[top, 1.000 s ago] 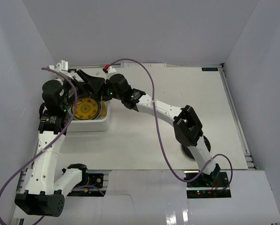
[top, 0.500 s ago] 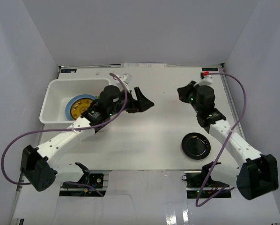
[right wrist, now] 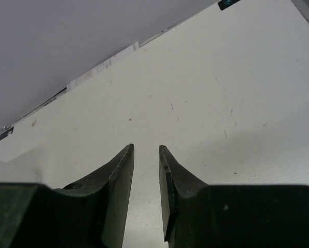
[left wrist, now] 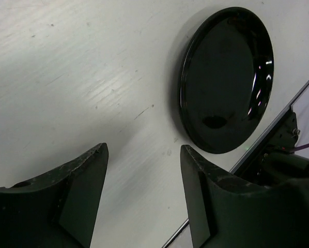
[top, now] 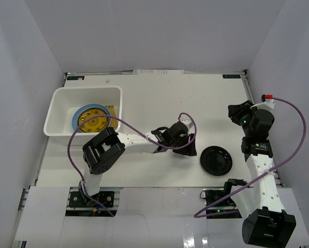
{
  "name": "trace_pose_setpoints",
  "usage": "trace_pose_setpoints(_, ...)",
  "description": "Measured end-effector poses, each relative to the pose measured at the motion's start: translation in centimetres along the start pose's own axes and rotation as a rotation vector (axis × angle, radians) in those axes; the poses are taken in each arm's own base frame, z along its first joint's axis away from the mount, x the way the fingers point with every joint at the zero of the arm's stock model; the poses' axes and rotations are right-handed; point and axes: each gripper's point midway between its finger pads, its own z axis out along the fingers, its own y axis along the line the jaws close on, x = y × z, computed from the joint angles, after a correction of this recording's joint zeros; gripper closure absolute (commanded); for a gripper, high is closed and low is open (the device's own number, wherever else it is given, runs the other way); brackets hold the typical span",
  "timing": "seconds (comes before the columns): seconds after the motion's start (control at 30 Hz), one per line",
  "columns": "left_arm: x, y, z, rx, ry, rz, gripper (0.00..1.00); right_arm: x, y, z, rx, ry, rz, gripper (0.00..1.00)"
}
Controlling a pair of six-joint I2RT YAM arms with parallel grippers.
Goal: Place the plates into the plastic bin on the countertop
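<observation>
A glossy black plate [top: 216, 159] [left wrist: 227, 77] lies flat on the white countertop [top: 170, 98] at the front right. My left gripper [top: 187, 148] [left wrist: 143, 155] hovers just left of it, open, with only bare countertop between its fingers [left wrist: 90, 175]. The white plastic bin [top: 59, 106] stands at the back left and holds a light blue plate [top: 76, 119] with a yellow woven plate [top: 94, 122] on top. My right gripper [top: 233, 112] [right wrist: 145, 151] is raised near the right edge, behind the black plate. Its jaws stand a narrow gap apart with nothing between them.
Light grey walls [top: 20, 77] close in the table on three sides. A purple cable [top: 188, 124] loops over the left wrist and another [top: 299, 119] arcs off the right arm. The countertop's front edge [left wrist: 278, 119] runs right beside the black plate.
The left arm swung from beside the bin across to the black plate, its jaws narrowing somewhat. The right arm drew back toward the right edge, and its jaws now show a small gap.
</observation>
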Motion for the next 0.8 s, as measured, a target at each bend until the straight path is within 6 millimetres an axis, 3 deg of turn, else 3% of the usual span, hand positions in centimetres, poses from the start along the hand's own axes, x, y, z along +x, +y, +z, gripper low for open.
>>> trace_pose_setpoints(0.1,0.6,-1.1,2.2,0.033,0.018,0.002,0.36,-0.7,1.3,-0.2,-0.056,0.003,-0.007,0.67)
trace_pose_setpoints(0.3,1.4,-4.2,5.1,0.130,0.042,0.014,0.43,0.1,2.4,-0.5,-0.120,0.047,-0.007,0.67)
trace_pose_setpoints(0.43,1.9,-5.3,6.6,0.165,0.060,0.012,0.62,0.4,2.8,-0.6,-0.146,0.063,-0.007,0.68)
trace_pose_setpoints(0.5,2.1,-5.3,7.1,0.166,0.063,0.011,0.86,0.5,2.9,-0.7,-0.155,0.069,-0.007,0.68)
trace_pose_setpoints(0.57,2.1,-5.2,7.2,0.158,0.060,-0.004,1.00,0.5,3.1,-0.7,-0.162,0.072,-0.007,0.68)
trace_pose_setpoints(0.7,1.1,-5.0,6.3,0.137,0.018,0.013,1.00,0.6,3.1,-0.7,-0.168,0.076,-0.007,0.67)
trace_pose_setpoints(0.8,0.0,-4.1,3.6,0.096,-0.028,0.030,1.00,0.6,3.2,-0.7,-0.169,0.077,-0.003,0.64)
